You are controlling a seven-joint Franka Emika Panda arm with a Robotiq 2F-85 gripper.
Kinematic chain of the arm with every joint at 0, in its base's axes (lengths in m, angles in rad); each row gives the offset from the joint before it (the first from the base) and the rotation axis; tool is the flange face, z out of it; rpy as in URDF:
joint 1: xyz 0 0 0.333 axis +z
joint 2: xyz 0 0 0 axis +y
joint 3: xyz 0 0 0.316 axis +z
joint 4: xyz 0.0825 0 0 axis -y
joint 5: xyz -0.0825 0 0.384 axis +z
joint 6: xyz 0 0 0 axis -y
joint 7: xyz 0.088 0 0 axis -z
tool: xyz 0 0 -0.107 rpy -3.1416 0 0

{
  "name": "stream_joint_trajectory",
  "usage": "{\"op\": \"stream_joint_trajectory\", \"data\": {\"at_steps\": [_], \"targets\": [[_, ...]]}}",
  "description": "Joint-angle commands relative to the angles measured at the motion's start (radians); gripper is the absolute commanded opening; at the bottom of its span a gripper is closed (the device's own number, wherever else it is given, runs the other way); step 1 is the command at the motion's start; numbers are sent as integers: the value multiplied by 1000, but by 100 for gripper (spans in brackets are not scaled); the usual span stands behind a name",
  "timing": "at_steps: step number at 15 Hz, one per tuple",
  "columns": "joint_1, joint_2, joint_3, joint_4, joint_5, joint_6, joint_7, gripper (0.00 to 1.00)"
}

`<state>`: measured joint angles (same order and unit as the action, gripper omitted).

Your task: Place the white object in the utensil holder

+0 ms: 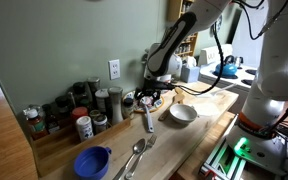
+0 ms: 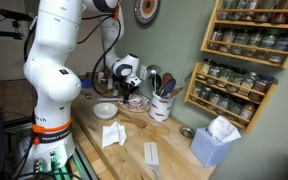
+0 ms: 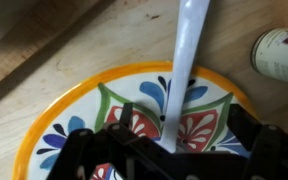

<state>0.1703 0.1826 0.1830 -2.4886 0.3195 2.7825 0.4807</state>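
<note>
Black gripper (image 3: 169, 142) fingers (image 3: 79, 155) fill the bottom edge of the wrist view. Between them starts the white object (image 3: 184, 70), a slim pale strip running from lower centre to the top of the frame. Its near end lies over the patterned plate (image 3: 79, 88); its far end passes beyond the yellow rim, above bare wood. The jaws stand spread, one to each side of the utensil with painted plate showing in the gaps, so nothing is pinched yet.

I judge the piece light and stiff, probably smooth enough to slide on the glaze. It lies low, so the fingertips would have to come almost to the plate to catch it. Taking it across its narrow width looks soundest. A hold far from its middle may let it tilt, which matters when it must go upright into the utensil holder (image 2: 162, 106). That pale crock, crowded with dark handles, sits just right of the gripper near the centre of an exterior view.

The surface is a light wooden counter (image 1: 209, 125) against a green wall (image 1: 64, 40). On it are a white bowl (image 1: 182, 113), a blue bowl (image 1: 92, 160) at lower left, a metal spoon and fork, and jars (image 1: 84, 122) along the wall. A spice shelf (image 2: 249, 50) hangs at upper right in an exterior view.
</note>
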Motion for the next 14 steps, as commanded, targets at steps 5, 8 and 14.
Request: {"op": "stream_joint_trajectory", "data": {"at_steps": [5, 8, 14], "targets": [[4, 50, -15, 34, 6, 9, -48, 41], [2, 47, -19, 36, 8, 8, -55, 19], [-21, 14, -24, 23, 23, -17, -84, 4]]}}
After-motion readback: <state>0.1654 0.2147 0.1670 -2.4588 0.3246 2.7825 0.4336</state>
